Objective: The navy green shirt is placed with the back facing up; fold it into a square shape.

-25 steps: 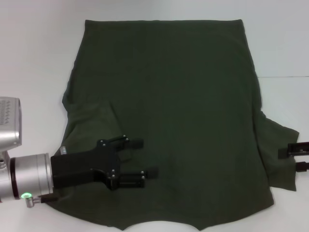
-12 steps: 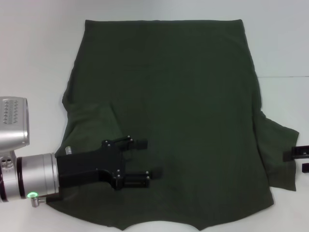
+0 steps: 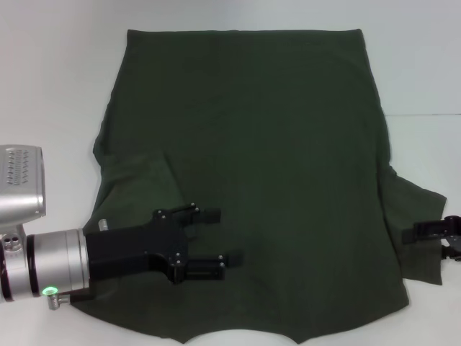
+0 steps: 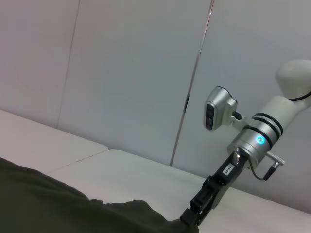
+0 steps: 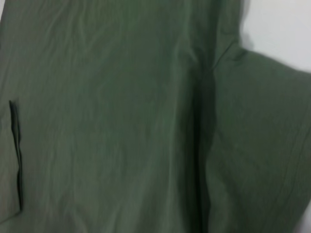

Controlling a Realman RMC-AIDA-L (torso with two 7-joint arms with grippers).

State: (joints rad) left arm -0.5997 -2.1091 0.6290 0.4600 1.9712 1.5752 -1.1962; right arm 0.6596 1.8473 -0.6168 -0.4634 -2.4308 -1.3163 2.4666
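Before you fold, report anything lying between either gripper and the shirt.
Nothing visible does. The left gripper hovers open directly over the navy green shirt, near its left sleeve. The right gripper sits at the right sleeve's edge. Only bare cloth and the white table show around them.

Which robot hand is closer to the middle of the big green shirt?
The left. The left gripper hovers open over the navy green shirt, well inside its near-left part. The right gripper is only at the shirt's right sleeve edge, far from the middle.
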